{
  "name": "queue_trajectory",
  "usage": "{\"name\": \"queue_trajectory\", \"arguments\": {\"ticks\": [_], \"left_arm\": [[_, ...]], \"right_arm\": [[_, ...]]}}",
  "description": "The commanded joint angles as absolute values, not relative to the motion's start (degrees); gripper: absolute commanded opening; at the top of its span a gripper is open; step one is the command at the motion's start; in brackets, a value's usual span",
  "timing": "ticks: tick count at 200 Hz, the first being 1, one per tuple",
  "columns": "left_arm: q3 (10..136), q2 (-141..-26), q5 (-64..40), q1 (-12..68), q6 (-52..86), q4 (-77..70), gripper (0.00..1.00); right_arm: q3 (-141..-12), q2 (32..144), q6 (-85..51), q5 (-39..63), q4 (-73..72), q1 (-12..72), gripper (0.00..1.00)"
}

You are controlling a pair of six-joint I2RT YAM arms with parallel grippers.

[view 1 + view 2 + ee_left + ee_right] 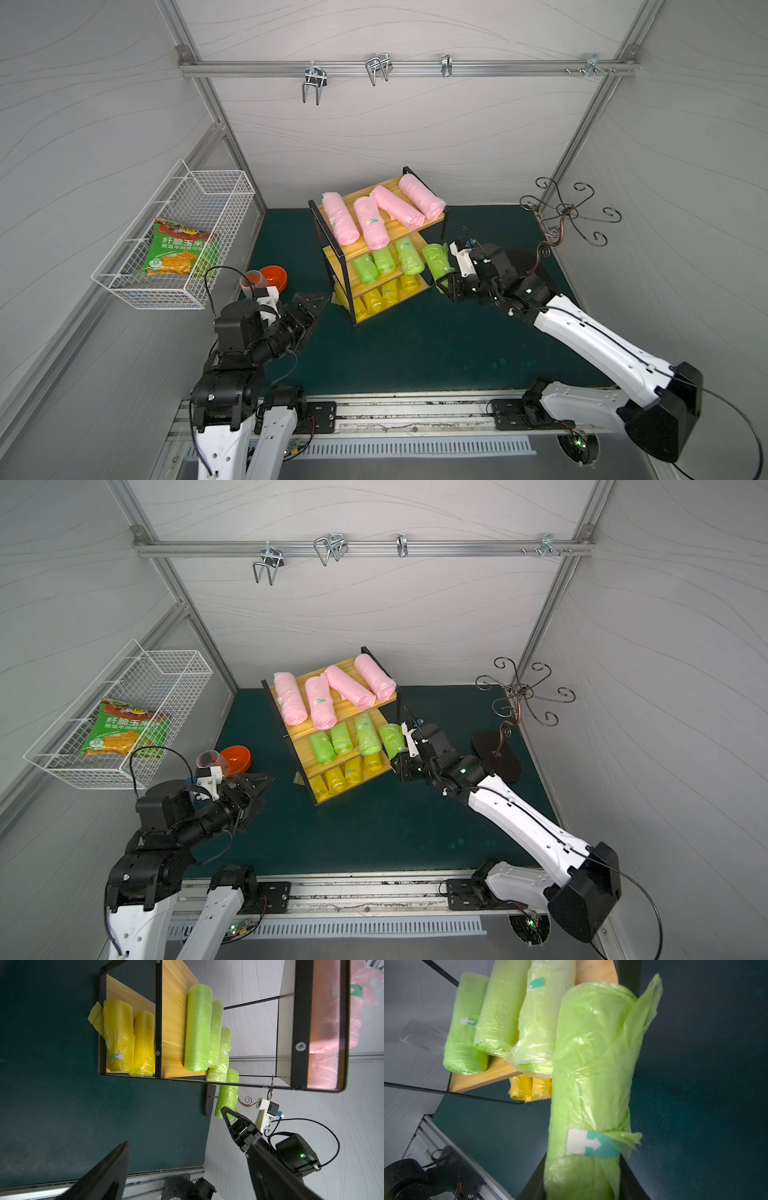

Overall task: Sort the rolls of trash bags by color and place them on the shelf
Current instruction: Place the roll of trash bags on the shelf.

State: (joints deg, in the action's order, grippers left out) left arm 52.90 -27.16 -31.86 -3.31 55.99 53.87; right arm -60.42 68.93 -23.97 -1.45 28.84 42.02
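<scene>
The green roll [591, 1084] fills the right wrist view, closest of all. The right jaws are part closed around its near end, just past the white-and-teal label [583, 1142], and the film bulges between them. In both top views this roll [435, 259] sits at 3 o'clock of the shelf [397, 228], level with the middle tier. Its far end is at that board's right end, just beside the outermost of three green rolls [384, 262] lying there, and the rest sticks out past the frame [300, 1022]. Whether it bears on the board I cannot tell. Four pink rolls [376, 216] lie on top and yellow rolls [382, 297] on the bottom tier. The left jaws hang wide open and empty at 8 o'clock of the shelf, near an orange bowl [275, 276]. The roll looks light and soft, its film slick and loosely wrapped, with a flap [652, 1001] trailing at the far end. A hold around the firmer body should serve, never the flap, and a hard squeeze would only flatten it. Room is tight: the slot left on the middle board is narrow, bounded by the black frame and roofed by the top board, so the roll likely has to slide in lengthwise. The hook stand [569, 212] crowds the right arm at 3 o'clock. The desk [415, 353] lies open toward 6 o'clock.
</scene>
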Motion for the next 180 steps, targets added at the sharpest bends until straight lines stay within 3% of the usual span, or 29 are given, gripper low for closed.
{"name": "queue_trajectory", "arguments": {"ticks": [1, 78, 180], "left_arm": [[54.47, -26.89, -31.36, -3.25, 54.67, 53.0, 0.92], [53.52, -27.42, -31.38, -3.08, 54.49, 51.86, 0.92], [53.3, -27.42, -31.03, -3.05, 54.45, 51.93, 0.92]], "right_arm": [[-63.54, 70.57, -22.97, -4.21, 20.98, 41.62, 0.0], [-65.62, 75.82, -23.23, -3.61, 16.8, 41.73, 0.0], [-65.54, 73.83, -19.35, -1.15, 15.61, 44.16, 0.0]]}}
